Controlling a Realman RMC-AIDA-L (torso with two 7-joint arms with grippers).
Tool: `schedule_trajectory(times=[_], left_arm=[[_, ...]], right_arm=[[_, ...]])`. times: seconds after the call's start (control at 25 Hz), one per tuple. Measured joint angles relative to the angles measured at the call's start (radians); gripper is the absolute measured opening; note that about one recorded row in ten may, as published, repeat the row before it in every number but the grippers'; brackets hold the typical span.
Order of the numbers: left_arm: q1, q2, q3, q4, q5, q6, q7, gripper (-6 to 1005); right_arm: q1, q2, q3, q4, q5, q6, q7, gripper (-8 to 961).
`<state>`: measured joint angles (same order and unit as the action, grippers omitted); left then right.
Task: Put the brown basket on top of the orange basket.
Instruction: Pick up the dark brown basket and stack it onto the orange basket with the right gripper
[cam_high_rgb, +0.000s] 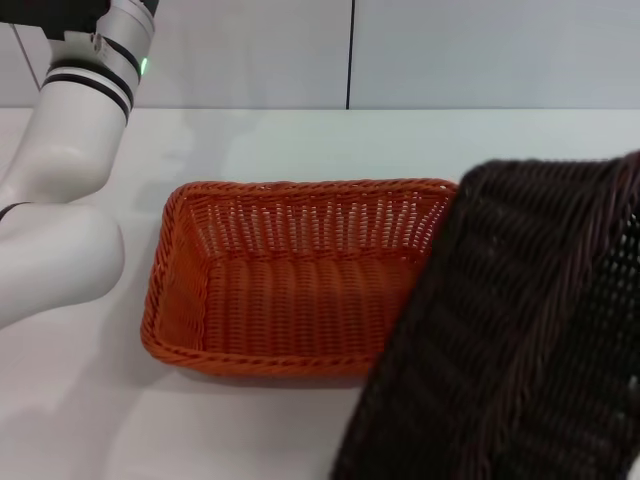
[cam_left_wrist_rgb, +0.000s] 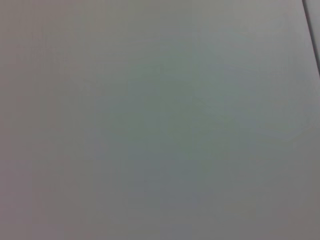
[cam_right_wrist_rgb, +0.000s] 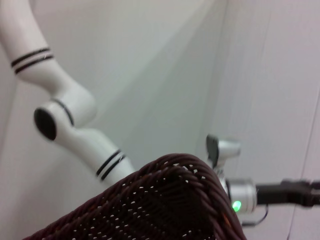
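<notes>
The orange basket (cam_high_rgb: 290, 285) sits upright on the white table in the middle of the head view. The brown basket (cam_high_rgb: 510, 330) hangs tilted in the air at the right, close to the camera, and covers the orange basket's right end. My right gripper holds it and is hidden behind it. The brown basket's braided rim (cam_right_wrist_rgb: 165, 200) fills the lower part of the right wrist view. My left arm (cam_high_rgb: 60, 200) is parked at the left. Its dark gripper (cam_right_wrist_rgb: 295, 194) shows far off in the right wrist view.
The white table (cam_high_rgb: 300, 140) runs back to a pale wall. The left wrist view shows only a blank pale surface (cam_left_wrist_rgb: 160, 120).
</notes>
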<state>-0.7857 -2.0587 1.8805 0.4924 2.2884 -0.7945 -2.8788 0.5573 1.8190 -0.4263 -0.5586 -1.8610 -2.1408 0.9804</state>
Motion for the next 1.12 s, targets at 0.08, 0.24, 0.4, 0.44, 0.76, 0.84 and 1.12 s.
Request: schedule_trajectory(times=[0.08,0.24,0.4,0.44,0.76,0.84,1.12], left_arm=[[-0.001,0.0,-0.011,-0.005,0.0,0.0,0.001,861],[0.0,0.002,-0.016,-0.021,0.0,-0.003,0.001,861],[0.001,0.004,-0.017,-0.023,0.0,-0.005,0.001,861],[0.001,0.007,-0.017,-0.024,0.003,-0.006,0.002,861],[-0.005,0.012,-0.027,-0.026,0.062,-0.008,0.002,861],[-0.008,0.014,-0.026,-0.026,0.067,-0.008,0.002,861],[-0.015,0.015,-0.028,-0.026,0.074,-0.003,0.001,862]], right_arm=[[-0.005,0.031,0.016,0.034,0.043,0.01,-0.008,182],[-0.005,0.065,0.027,0.077,0.072,0.029,-0.026,184],[0.0,0.108,0.055,0.132,0.092,0.052,-0.043,186],[-0.001,0.117,0.063,0.143,0.099,0.056,-0.048,187],[-0.051,0.172,0.099,0.336,0.212,0.128,-0.154,191],[-0.06,0.181,0.101,0.348,0.228,0.13,-0.167,192],[-0.108,0.249,0.116,0.408,0.288,0.141,-0.231,196]])
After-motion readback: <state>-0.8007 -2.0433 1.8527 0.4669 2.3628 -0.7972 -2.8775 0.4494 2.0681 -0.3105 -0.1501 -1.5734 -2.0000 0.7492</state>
